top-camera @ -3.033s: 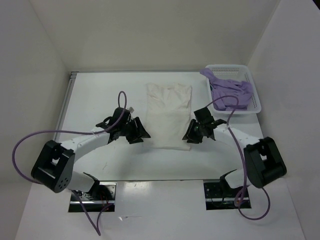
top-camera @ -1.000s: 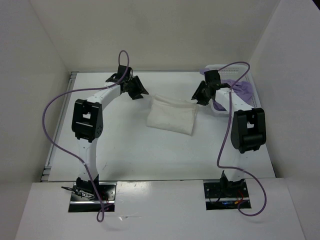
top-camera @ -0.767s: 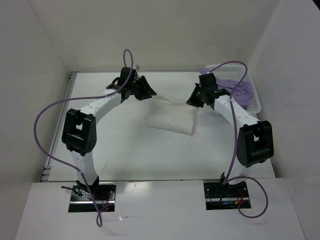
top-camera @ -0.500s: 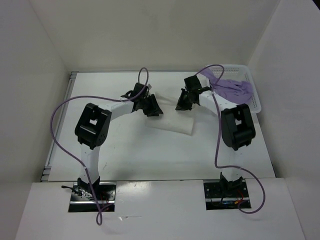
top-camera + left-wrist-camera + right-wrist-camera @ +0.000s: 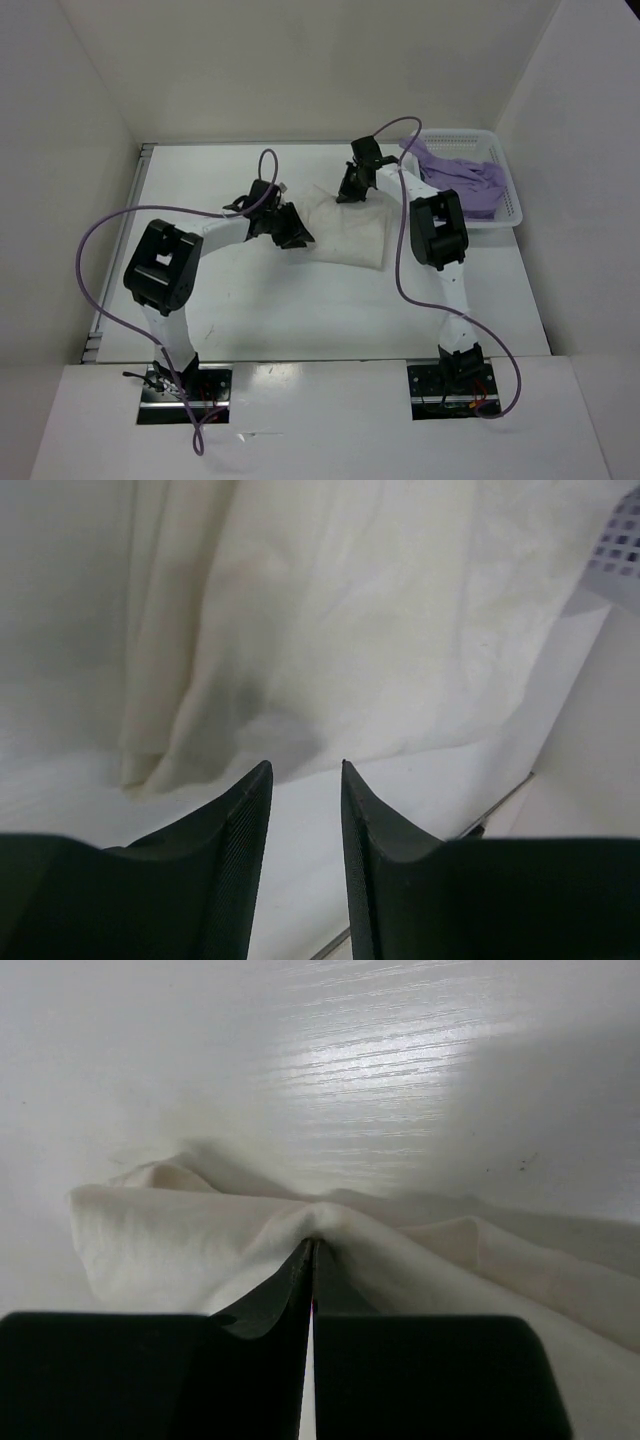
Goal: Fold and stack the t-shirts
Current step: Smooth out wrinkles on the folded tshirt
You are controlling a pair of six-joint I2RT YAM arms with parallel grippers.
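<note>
CHANGE: white t-shirt (image 5: 345, 230) now halved | left fingers (image 5: 230, 840): narrow, empty, cloth ahead | right fingers (image 5: 265, 1315): clamped on cloth ridge | first fold done

The right gripper (image 5: 311, 1247) has its two dark fingers pressed together, only a thin slit between them. At their tips a raised ridge of the cream t-shirt (image 5: 180, 1250) appears to be pinched. The cloth lies rumpled on the pale, wood-grained counter (image 5: 380, 1050).

No readable text or labels anywhere.
</note>
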